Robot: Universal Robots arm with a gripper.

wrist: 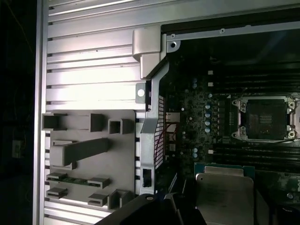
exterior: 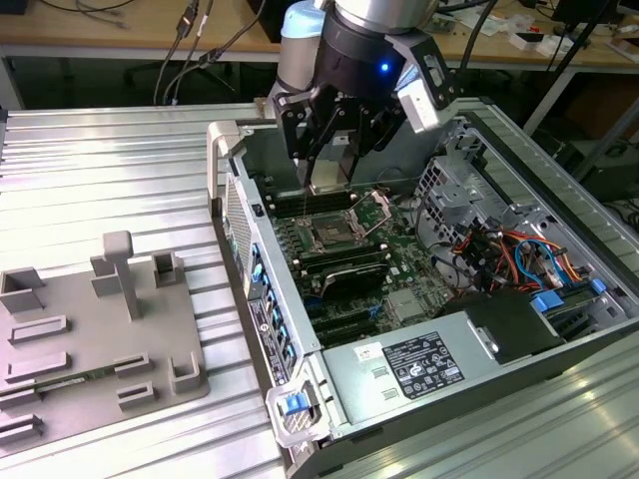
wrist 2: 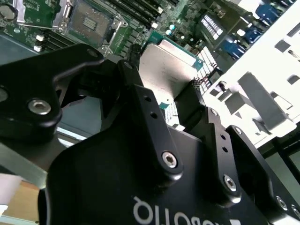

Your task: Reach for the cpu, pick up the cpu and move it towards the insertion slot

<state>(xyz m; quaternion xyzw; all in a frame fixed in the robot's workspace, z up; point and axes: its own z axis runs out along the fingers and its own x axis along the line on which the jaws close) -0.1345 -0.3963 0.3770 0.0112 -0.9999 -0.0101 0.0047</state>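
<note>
My gripper point(exterior: 329, 165) hangs over the open computer case, shut on the cpu point(exterior: 327, 181), a flat silvery square held by its edges between the two black fingers. In the second wrist view the cpu point(wrist 2: 166, 70) shows its shiny top and thin green rim between the fingers point(wrist 2: 140, 101). The insertion slot point(exterior: 329, 237), a dark square socket in a silvery frame on the green board, lies below and a little nearer than the cpu in the exterior view. Both wrist views show the slot point(wrist 2: 89, 21) point(wrist: 262, 117) uncovered, apart from the held cpu point(wrist: 224, 194).
A grey fixture plate point(exterior: 90, 329) with upright blocks lies on the ribbed metal table at the exterior view's left. The case wall point(exterior: 245, 230) stands between it and the board. Long black memory slots point(exterior: 344, 274) flank the socket. A drive cage and cables point(exterior: 499, 249) fill the right.
</note>
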